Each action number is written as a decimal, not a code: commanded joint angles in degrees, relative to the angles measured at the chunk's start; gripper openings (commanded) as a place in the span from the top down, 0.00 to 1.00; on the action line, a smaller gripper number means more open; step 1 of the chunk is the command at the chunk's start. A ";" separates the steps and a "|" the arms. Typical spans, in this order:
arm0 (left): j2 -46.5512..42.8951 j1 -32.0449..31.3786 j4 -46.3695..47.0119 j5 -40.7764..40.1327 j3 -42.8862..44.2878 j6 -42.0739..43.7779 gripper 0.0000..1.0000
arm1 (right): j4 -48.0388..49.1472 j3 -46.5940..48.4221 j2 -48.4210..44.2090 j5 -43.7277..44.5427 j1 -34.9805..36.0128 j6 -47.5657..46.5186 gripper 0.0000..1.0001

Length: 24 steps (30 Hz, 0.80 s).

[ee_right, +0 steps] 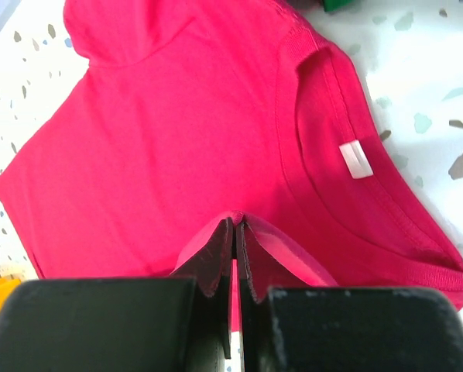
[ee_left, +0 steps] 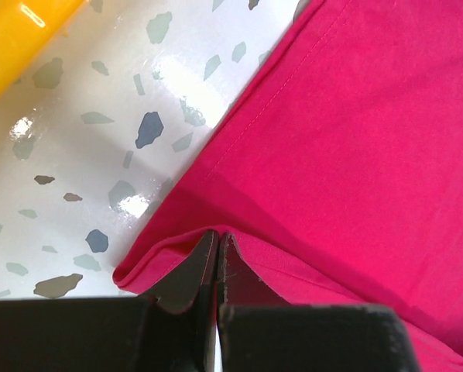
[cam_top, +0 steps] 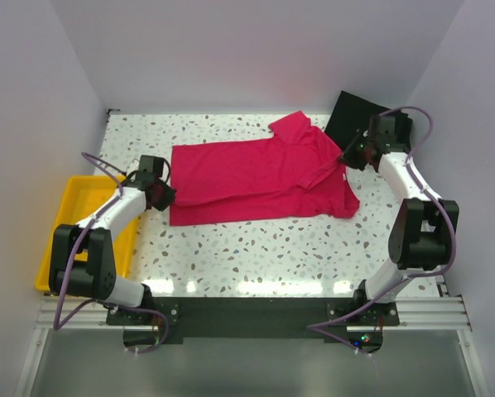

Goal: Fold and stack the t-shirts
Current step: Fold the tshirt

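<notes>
A crimson-pink t-shirt (cam_top: 260,178) lies spread across the middle of the speckled table, its hem on the left and its collar on the right. My left gripper (cam_top: 160,196) is shut on the shirt's hem edge (ee_left: 169,252), which is pinched up between the fingers. My right gripper (cam_top: 347,157) is shut on a fold of the shirt (ee_right: 239,225) beside the collar with its white neck tag (ee_right: 356,160). A black t-shirt (cam_top: 355,116) lies folded at the far right corner, behind the right arm.
A yellow plastic tray (cam_top: 65,223) sits at the table's left edge, beside the left arm; its rim shows in the left wrist view (ee_left: 15,39). White walls close in the table at the back and sides.
</notes>
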 commanded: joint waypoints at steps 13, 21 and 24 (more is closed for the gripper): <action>2.49 1.45 4.85 0.86 2.80 1.34 1.00 | -1.80 6.71 3.51 1.06 1.14 -2.40 1.00; 2.06 3.37 6.16 1.47 3.50 3.01 0.62 | -4.70 10.65 5.44 2.11 1.14 -3.72 0.75; -0.40 4.43 6.69 2.18 3.07 3.98 0.48 | -5.50 12.07 5.27 2.11 1.22 -4.33 0.51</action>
